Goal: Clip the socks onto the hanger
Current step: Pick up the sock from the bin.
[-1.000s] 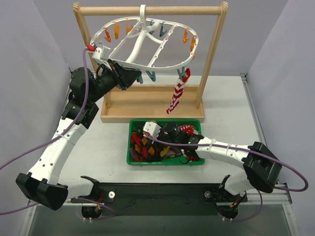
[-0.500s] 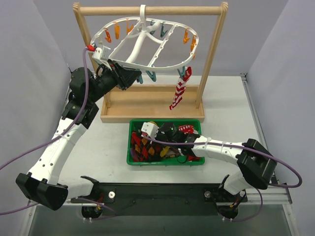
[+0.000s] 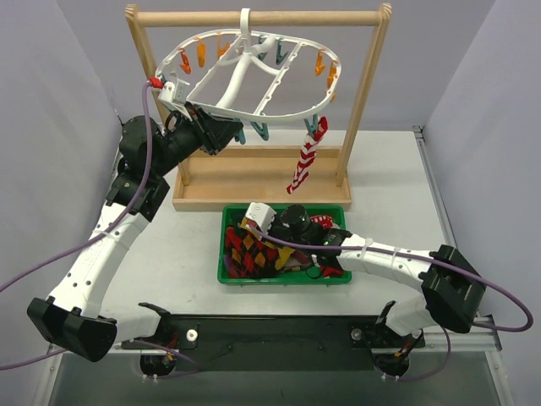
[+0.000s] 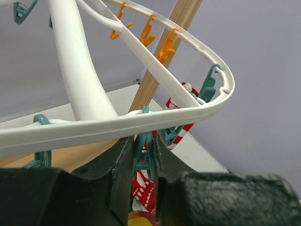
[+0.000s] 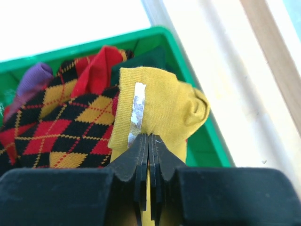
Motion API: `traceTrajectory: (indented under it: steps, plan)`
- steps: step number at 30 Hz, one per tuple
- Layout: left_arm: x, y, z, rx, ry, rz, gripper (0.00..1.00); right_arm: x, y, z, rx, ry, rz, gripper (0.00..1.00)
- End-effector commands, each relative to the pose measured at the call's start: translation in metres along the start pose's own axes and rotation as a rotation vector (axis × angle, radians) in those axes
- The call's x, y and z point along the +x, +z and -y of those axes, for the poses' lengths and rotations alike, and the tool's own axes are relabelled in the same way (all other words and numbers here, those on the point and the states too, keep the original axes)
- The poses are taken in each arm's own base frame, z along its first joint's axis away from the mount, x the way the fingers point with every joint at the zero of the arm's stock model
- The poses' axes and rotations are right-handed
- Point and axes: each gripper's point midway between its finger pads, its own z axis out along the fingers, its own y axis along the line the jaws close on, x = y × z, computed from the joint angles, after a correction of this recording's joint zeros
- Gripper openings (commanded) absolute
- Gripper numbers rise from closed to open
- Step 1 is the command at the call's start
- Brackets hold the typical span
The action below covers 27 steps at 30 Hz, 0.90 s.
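The right pincer (image 5: 148, 139) is closed tight on a fold of the yellow sock (image 5: 160, 103), and its fingers hide the sock's lower end. The argyle sock (image 5: 61, 129) lies beside it in the green bin (image 5: 207, 141). The left pincer (image 4: 143, 143) clamps a teal clip (image 4: 142, 157) under the hanger (image 4: 117, 126) rim, which partly hides the striped sock (image 4: 181, 134).

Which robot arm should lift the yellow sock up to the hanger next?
Right. The right gripper is shut on the yellow sock in the green bin; the left gripper is up at the hanger, clamped on a teal clip, probably to open it.
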Motion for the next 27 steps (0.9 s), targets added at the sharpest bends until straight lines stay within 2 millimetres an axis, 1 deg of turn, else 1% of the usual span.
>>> traceTrajectory:
  steps: [1,3,5,6,7,8,9,10,11,12,13,14,15,17,18,20,21,22,24,27]
  plan:
    - [-0.017,-0.009,0.020,0.059,0.010,0.034,0.00,-0.034,-0.011,0.018,0.039,0.049,0.111,0.00]
    - [-0.016,-0.010,0.019,0.057,0.008,0.031,0.00,-0.025,-0.012,0.018,0.047,0.076,0.090,0.00]
    - [-0.015,-0.010,0.020,0.058,0.007,0.029,0.00,-0.022,-0.015,0.027,0.079,0.134,0.105,0.00]
    - [-0.014,-0.011,0.019,0.057,0.008,0.030,0.00,-0.023,-0.017,0.030,0.092,0.163,0.134,0.00]
    - [-0.014,-0.011,0.019,0.056,0.006,0.028,0.00,-0.030,-0.023,0.037,0.103,0.205,0.173,0.00]
    - [-0.013,-0.011,0.019,0.057,0.006,0.028,0.00,-0.034,-0.027,0.039,0.046,0.317,0.221,0.00]
    - [-0.014,-0.011,0.019,0.058,0.008,0.029,0.00,-0.046,-0.036,0.047,0.034,0.363,0.287,0.00]
    - [-0.015,-0.011,0.020,0.058,0.011,0.030,0.00,-0.054,-0.040,0.047,-0.007,0.412,0.321,0.00]
    - [-0.015,-0.011,0.021,0.063,0.014,0.029,0.00,-0.061,-0.046,0.052,-0.049,0.434,0.366,0.00]
    - [-0.016,-0.011,0.021,0.065,0.013,0.032,0.00,-0.075,-0.054,0.050,-0.089,0.519,0.406,0.00]
    - [-0.017,-0.011,0.022,0.070,0.019,0.035,0.00,-0.084,-0.059,0.049,-0.118,0.541,0.435,0.00]
    - [-0.016,-0.010,0.022,0.072,0.019,0.032,0.00,-0.098,-0.066,0.050,-0.151,0.547,0.492,0.00]
    - [-0.016,-0.011,0.024,0.083,0.022,0.034,0.00,-0.107,-0.071,0.050,-0.174,0.610,0.516,0.00]
    - [-0.015,-0.011,0.025,0.091,0.030,0.030,0.00,-0.129,-0.079,0.057,-0.187,0.651,0.585,0.00]
    - [-0.014,-0.011,0.025,0.096,0.032,0.027,0.00,-0.136,-0.081,0.060,-0.189,0.714,0.602,0.00]
    - [-0.013,-0.011,0.027,0.104,0.040,0.026,0.00,-0.156,-0.090,0.070,-0.190,0.748,0.675,0.00]
    - [-0.014,-0.012,0.029,0.112,0.043,0.028,0.00,-0.163,-0.093,0.077,-0.153,0.772,0.704,0.00]
    - [-0.014,-0.012,0.029,0.116,0.044,0.028,0.00,-0.168,-0.097,0.080,-0.144,0.785,0.730,0.00]
    - [-0.016,-0.013,0.032,0.122,0.047,0.031,0.00,-0.183,-0.107,0.086,-0.100,0.785,0.786,0.00]
    - [-0.018,-0.013,0.033,0.124,0.051,0.033,0.00,-0.199,-0.117,0.102,-0.008,0.771,0.841,0.00]
